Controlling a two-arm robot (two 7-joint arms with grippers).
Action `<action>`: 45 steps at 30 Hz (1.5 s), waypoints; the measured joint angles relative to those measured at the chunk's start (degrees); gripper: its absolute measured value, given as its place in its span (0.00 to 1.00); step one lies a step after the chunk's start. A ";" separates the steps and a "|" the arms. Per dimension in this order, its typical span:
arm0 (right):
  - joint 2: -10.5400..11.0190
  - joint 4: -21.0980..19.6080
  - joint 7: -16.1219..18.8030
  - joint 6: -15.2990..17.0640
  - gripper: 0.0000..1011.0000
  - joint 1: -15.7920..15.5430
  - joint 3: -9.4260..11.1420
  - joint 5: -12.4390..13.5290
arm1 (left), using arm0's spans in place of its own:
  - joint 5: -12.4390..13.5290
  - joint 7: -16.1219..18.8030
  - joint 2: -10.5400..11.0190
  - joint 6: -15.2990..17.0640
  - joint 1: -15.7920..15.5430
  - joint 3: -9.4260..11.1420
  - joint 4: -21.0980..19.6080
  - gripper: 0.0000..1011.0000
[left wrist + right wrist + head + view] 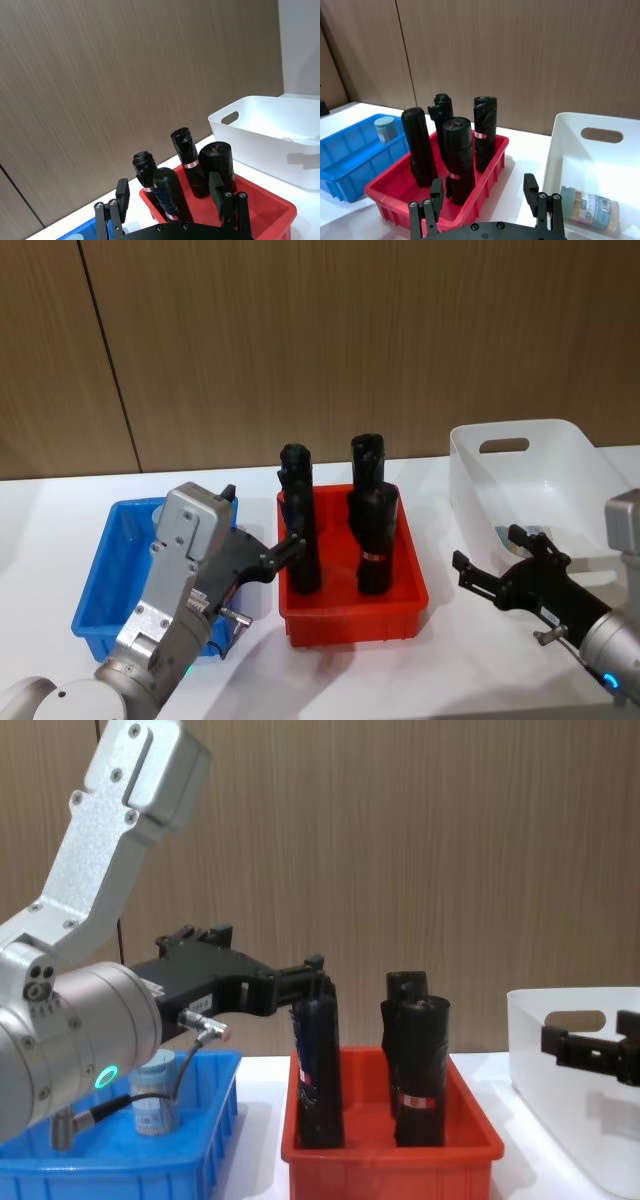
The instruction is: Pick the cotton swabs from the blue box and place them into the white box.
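Note:
One jar of cotton swabs [385,129] stands upright in the blue box [100,580], its pale blue lid up; the chest view shows this jar [155,1095] behind my left arm. Another jar [590,202] lies on its side in the white box [560,435]. My left gripper [262,518] hovers open and empty above the blue box's right side, pointing toward the red bin. My right gripper [488,548] is open and empty, low in front of the white box's near-left corner.
A red bin [350,610] with several tall black rolls [372,520] sits between the blue and white boxes. A wooden wall closes the back of the white table. Bare table lies in front of the bins.

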 joint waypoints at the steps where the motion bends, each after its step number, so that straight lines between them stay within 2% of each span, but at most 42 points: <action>1: -0.02 0.67 0.58 0.02 0.99 0.55 0.07 0.16 | 0.00 0.00 0.00 0.00 0.00 0.00 0.00 0.99; 4: -0.20 4.28 4.02 0.07 0.99 2.74 0.34 0.98 | 0.00 0.00 0.00 0.00 0.00 0.00 0.00 0.99; 15: -1.16 11.95 11.37 -0.32 0.99 8.35 0.40 2.23 | 0.00 0.00 0.00 -0.01 0.00 0.00 0.00 0.99; 29: -3.01 17.76 16.61 -0.84 0.99 13.54 -0.99 1.44 | 0.00 0.00 0.00 -0.01 0.00 0.00 0.00 0.99; 45: -6.70 28.70 21.03 -3.06 0.99 21.57 -3.40 -0.80 | 0.00 0.00 0.00 -0.01 0.00 0.00 0.00 0.99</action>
